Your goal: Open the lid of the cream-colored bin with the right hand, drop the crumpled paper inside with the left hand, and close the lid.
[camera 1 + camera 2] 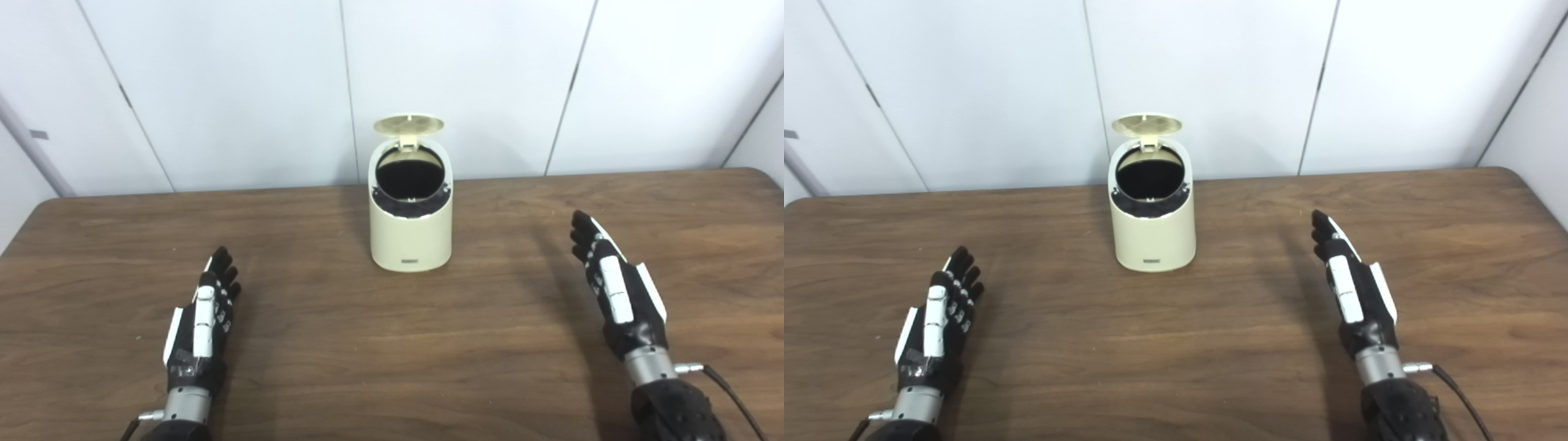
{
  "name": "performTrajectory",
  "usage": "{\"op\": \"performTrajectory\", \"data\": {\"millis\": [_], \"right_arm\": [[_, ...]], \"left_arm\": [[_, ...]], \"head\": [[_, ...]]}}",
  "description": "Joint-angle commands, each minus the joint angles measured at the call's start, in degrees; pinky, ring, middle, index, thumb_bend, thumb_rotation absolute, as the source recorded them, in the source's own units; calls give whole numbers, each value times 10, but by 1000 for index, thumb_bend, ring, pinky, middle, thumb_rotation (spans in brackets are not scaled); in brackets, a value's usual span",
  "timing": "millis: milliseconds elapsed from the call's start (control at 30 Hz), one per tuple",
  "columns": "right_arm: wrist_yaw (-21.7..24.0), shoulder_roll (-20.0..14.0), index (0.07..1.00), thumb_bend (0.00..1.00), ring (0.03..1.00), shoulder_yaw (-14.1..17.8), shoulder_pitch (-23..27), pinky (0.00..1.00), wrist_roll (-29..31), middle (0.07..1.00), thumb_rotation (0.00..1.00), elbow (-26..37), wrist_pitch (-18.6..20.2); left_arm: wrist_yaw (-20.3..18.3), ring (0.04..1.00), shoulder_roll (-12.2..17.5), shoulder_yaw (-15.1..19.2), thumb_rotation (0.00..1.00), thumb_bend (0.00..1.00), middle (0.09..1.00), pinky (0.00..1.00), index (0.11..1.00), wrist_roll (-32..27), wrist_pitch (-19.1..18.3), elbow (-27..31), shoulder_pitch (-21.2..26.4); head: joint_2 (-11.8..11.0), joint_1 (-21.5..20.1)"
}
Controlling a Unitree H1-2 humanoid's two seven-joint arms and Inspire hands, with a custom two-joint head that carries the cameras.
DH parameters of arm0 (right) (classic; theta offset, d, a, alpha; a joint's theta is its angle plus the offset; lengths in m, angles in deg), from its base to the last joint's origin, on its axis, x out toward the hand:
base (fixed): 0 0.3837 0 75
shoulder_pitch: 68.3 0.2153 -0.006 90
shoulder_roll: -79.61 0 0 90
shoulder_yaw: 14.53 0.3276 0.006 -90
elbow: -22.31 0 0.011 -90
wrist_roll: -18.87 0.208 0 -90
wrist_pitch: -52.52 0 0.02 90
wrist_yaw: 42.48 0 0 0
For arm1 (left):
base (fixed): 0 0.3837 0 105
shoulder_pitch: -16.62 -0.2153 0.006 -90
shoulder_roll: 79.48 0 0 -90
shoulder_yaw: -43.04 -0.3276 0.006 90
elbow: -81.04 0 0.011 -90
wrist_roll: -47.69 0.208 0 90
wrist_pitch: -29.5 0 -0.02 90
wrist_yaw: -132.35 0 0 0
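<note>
Hovering above table (343, 367) — left hand (202, 318) and right hand (615, 288), fingers extended, holding nothing. Standing mid-table with lid (408, 124) up: cream-colored bin (410, 236), looking light, smooth, stiff — pressing lid's front edge down probably sufficing. Seeing no crumpled paper.

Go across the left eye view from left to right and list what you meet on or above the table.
left hand → cream-colored bin, lid standing open → right hand. Both hands are open and hold nothing; no crumpled paper shows.
</note>
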Motion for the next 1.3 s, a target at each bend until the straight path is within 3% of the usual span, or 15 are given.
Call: {"op": "performTrajectory", "data": {"millis": [0, 400, 567, 900, 1267], "right_arm": [[-2, -9, 899, 587, 935, -3, 27, 945, -10, 936, 961, 24, -18], [-2, -36, 910, 564, 919, -19, 72, 885, -57, 928, 984, 31, 2], [-6, -45, 902, 597, 929, -26, 91, 911, -84, 928, 1000, 39, 23], [2, -51, 892, 621, 934, -33, 121, 899, -95, 929, 1000, 29, 25], [5, -58, 888, 624, 910, -59, 159, 863, -134, 914, 1000, 34, 45]], "left_arm": [[2, 1000, 4, 0, 915, 490, 1000, 1000, 1000, 12, 12, -25, -9], [5, 1000, 1, -11, 960, 416, 1000, 1000, 1000, 37, 21, -32, -11], [6, 1000, -3, -11, 934, 400, 1000, 1000, 1000, 43, 26, -38, -10], [9, 1000, -12, -15, 864, 401, 1000, 1000, 1000, 51, 43, -51, -12], [13, 1000, -21, -16, 853, 337, 1000, 1000, 1000, 58, 45, -52, -11]], "head": [[-2, -1], [-25, 9], [-36, 11], [-69, 22], [-76, 26]]}}
